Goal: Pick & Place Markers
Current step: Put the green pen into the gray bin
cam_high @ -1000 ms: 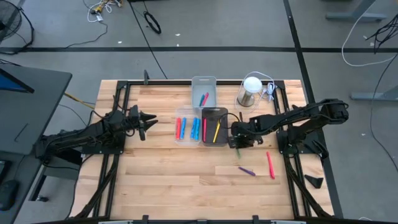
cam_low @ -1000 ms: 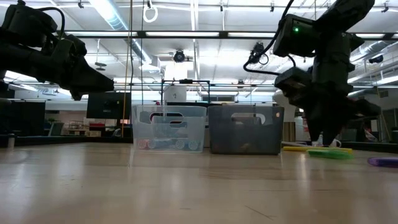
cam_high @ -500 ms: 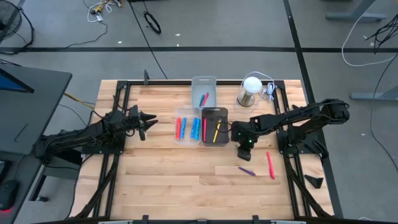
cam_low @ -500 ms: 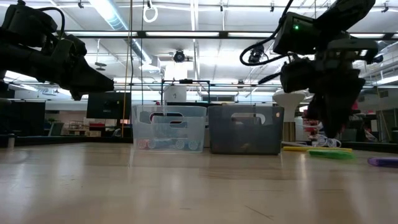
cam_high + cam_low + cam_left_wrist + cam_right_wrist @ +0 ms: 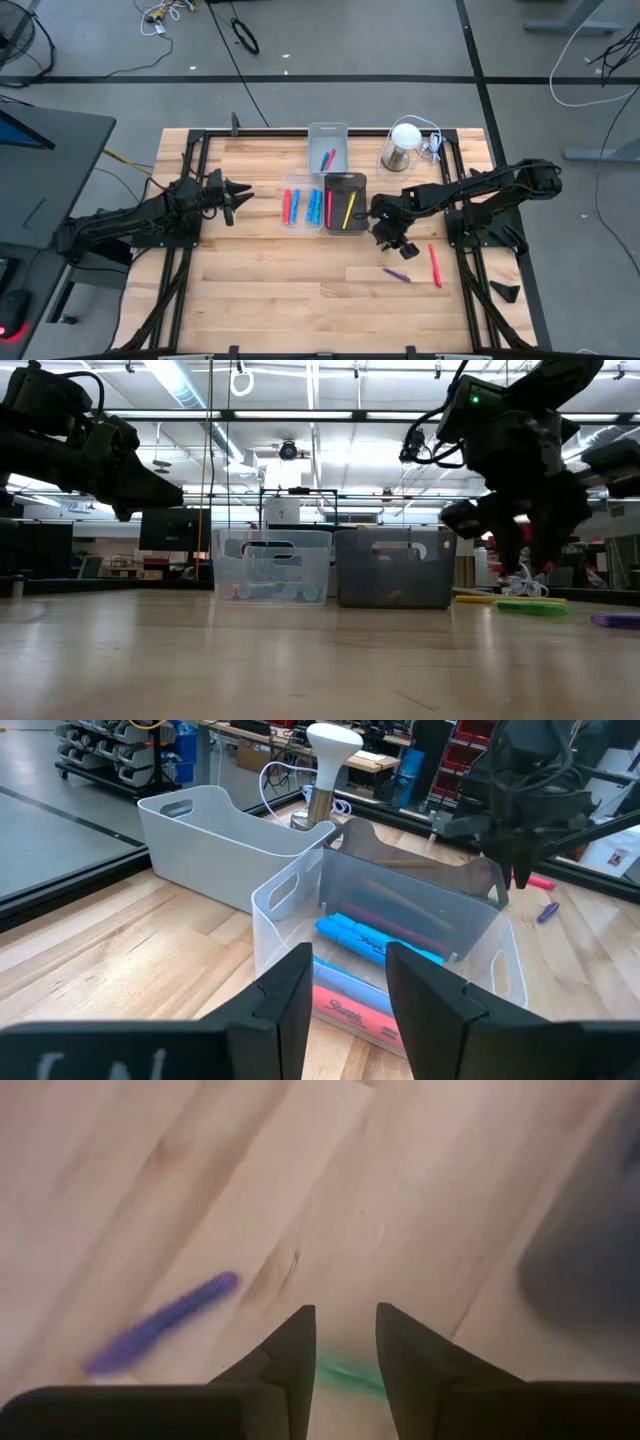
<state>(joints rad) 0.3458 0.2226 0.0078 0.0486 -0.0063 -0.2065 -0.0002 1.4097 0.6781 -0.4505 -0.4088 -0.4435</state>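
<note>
My right gripper (image 5: 393, 243) hangs open, slanting down just near of the dark bin (image 5: 346, 180). In the right wrist view a green marker (image 5: 350, 1375) shows through the gap between the fingers. In the low view it lies flat on the table (image 5: 530, 607), below the gripper (image 5: 525, 565). A purple marker (image 5: 397, 274) and a red marker (image 5: 435, 265) lie flat on the wood nearby. Other markers lie inside the bins. My left gripper (image 5: 243, 190) waits open at the table's left, pointing at the clear bin (image 5: 300, 890).
Three bins stand mid-table. The clear one (image 5: 290, 180) holds red and blue markers. The dark one holds a pink and a yellow marker, and the far one (image 5: 328, 132) holds a red and a blue marker. A white lamp (image 5: 405, 135) stands at the back right. Bare wood lies toward the near edge.
My right gripper has rolled about the line it points along, staying over the same spot near the dark bin. The markers on the table have not moved. My left arm has kept still.
</note>
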